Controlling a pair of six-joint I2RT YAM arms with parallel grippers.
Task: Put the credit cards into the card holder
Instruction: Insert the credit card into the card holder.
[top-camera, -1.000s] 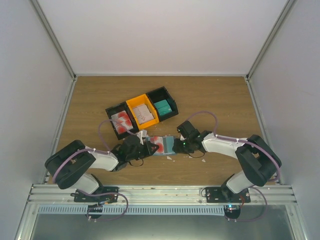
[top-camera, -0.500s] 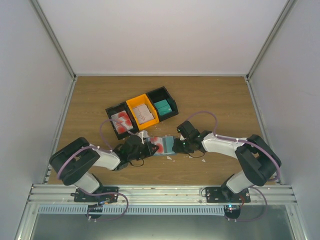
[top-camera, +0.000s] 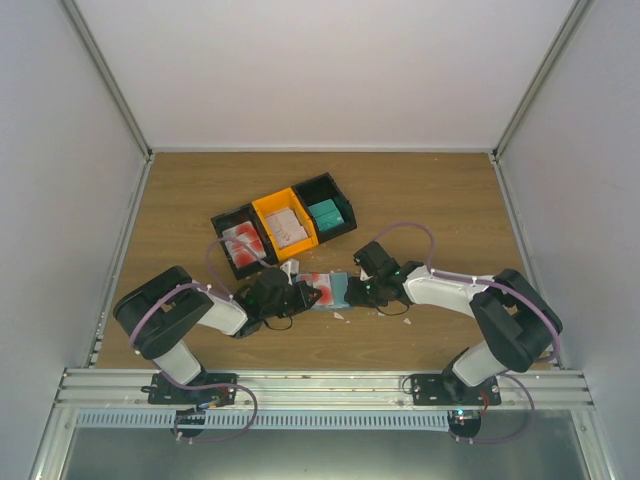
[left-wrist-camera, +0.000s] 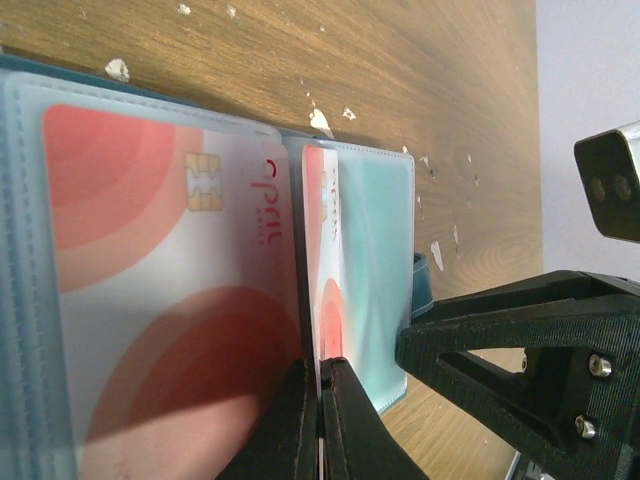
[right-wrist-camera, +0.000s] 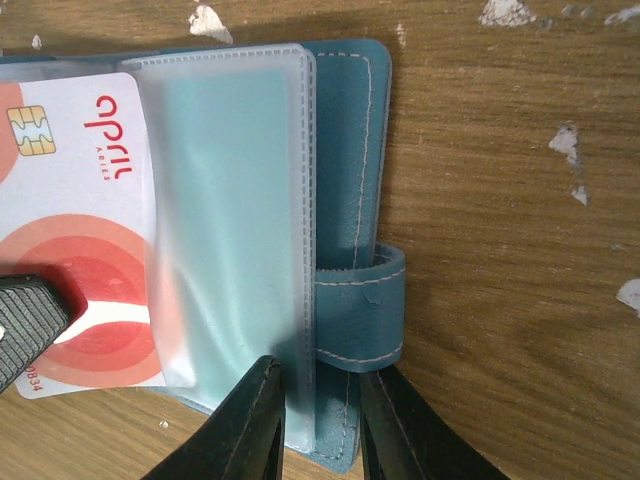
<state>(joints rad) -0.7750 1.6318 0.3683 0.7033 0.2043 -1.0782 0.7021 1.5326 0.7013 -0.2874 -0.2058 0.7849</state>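
Observation:
The blue-teal card holder lies open on the table between both grippers. My left gripper is shut on a red-and-white credit card, held edge-on with its far end inside the holder's clear right sleeve. A second credit card sits in the left sleeve. In the right wrist view the held card is partly under the sleeve. My right gripper stands narrowly open over the holder's edge beside its strap, one tip on the sleeve.
Three bins stand in a row behind the holder: a black one with more red-and-white cards, an orange one, and a black one with a brighter teal stack. Small white scraps lie on the wood. White walls enclose the table.
My left arm's elbow has swung to the right while its gripper stayed at the holder with the card. The right arm has not visibly moved.

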